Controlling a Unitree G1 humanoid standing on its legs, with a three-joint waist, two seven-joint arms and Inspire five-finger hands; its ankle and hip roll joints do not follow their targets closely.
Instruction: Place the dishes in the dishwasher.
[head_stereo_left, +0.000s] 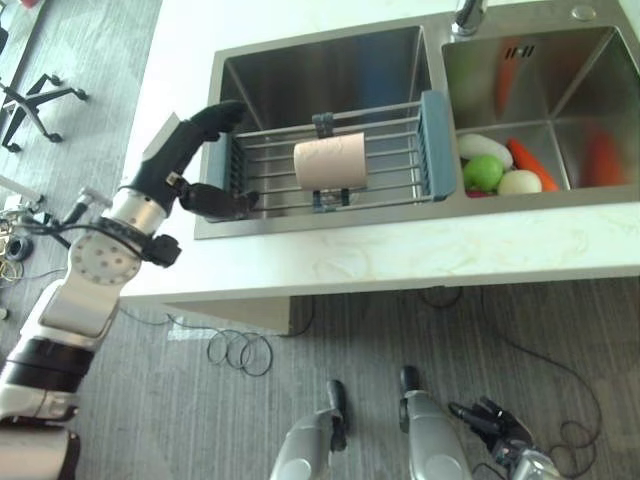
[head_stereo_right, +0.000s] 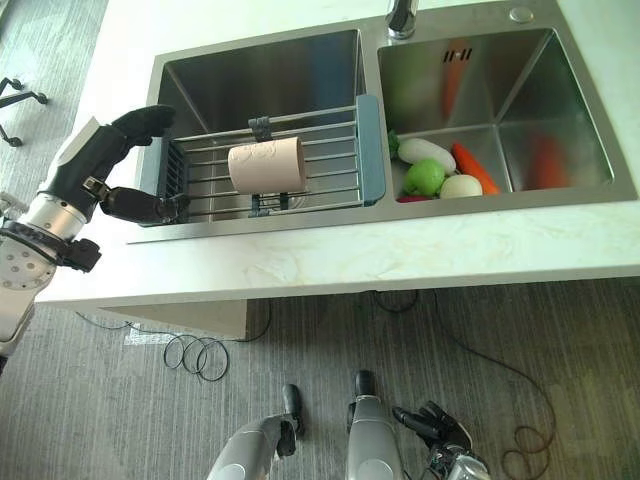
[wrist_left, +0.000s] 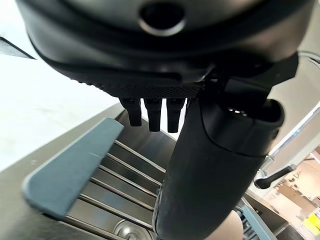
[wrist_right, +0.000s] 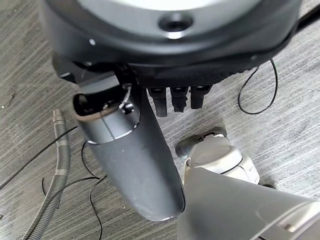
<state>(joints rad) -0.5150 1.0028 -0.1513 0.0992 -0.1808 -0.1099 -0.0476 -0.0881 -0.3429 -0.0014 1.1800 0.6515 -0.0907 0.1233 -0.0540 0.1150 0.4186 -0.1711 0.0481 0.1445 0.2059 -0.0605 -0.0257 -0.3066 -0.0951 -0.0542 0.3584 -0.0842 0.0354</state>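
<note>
fingers of left hand (head_stereo_left: 190, 160) spread round rack (head_stereo_left: 400, 165) end (pink cup (head_stereo_left: 330, 161) lies on it).

Grey wood-grain floor (head_stereo_left: 420, 340); pale marble-look counter (head_stereo_left: 450, 255); office chair base (head_stereo_left: 35, 100) at left.

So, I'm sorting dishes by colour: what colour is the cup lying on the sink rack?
Pale pink cup, clearest in the right eye view.
</note>
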